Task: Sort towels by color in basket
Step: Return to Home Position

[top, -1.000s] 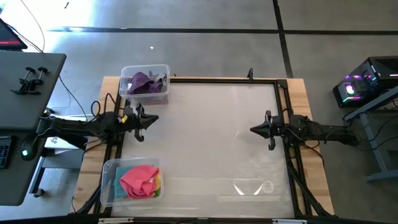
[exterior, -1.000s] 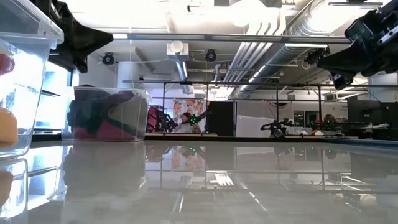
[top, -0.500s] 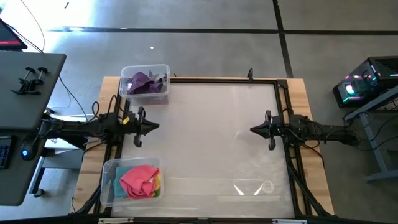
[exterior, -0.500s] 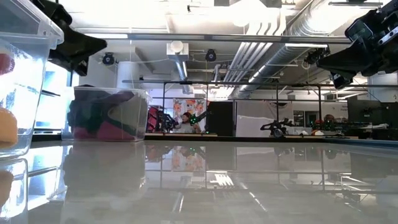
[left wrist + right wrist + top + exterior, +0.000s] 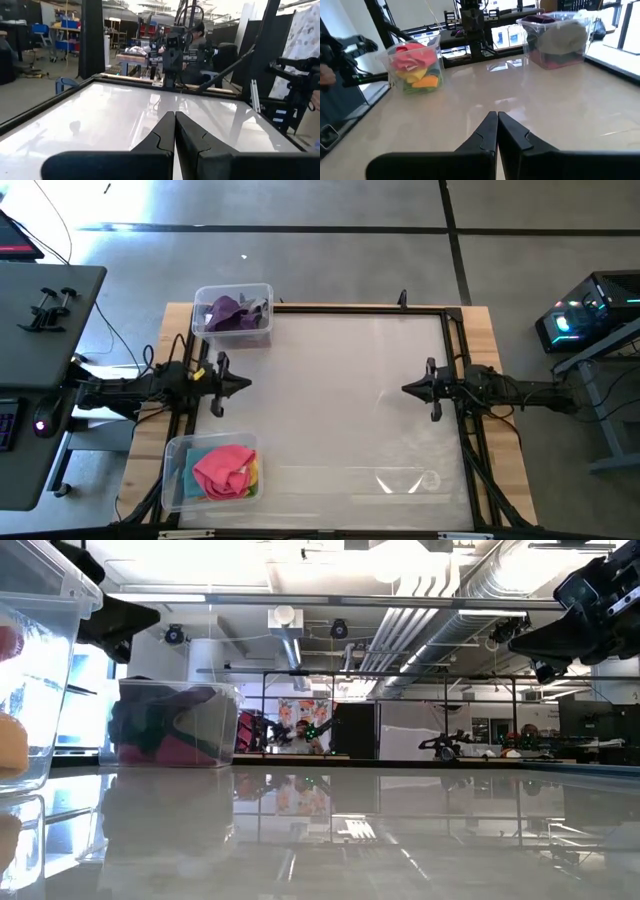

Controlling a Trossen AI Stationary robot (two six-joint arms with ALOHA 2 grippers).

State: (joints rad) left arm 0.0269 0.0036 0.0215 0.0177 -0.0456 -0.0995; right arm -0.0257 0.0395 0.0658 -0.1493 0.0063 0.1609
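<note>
Left gripper point(image 5: 245, 383), fingers pressed together, hangs over the table point(image 5: 340, 410) left edge. At the table's left corners: top bin point(image 5: 232, 288) with purple towel point(image 5: 228, 313) and grey towel point(image 5: 258, 308), bottom bin point(image 5: 174, 480) with pink towel point(image 5: 225, 468) over yellow towel point(image 5: 412, 75). Cloths underneath are hidden. Right gripper point(image 5: 405, 389), also pressed together, hangs over the table's right edge.

Left gripper point(image 5: 246, 384) and right gripper point(image 5: 406, 389) point at each other, well apart, raised, fingers pressed together.

- The counter point(image 5: 340, 400) is white and shiny, with wooden edges.
- The far clear bin point(image 5: 232, 288) sits on its left corner.
- The near clear bin point(image 5: 172, 475) sits on its left side too.
</note>
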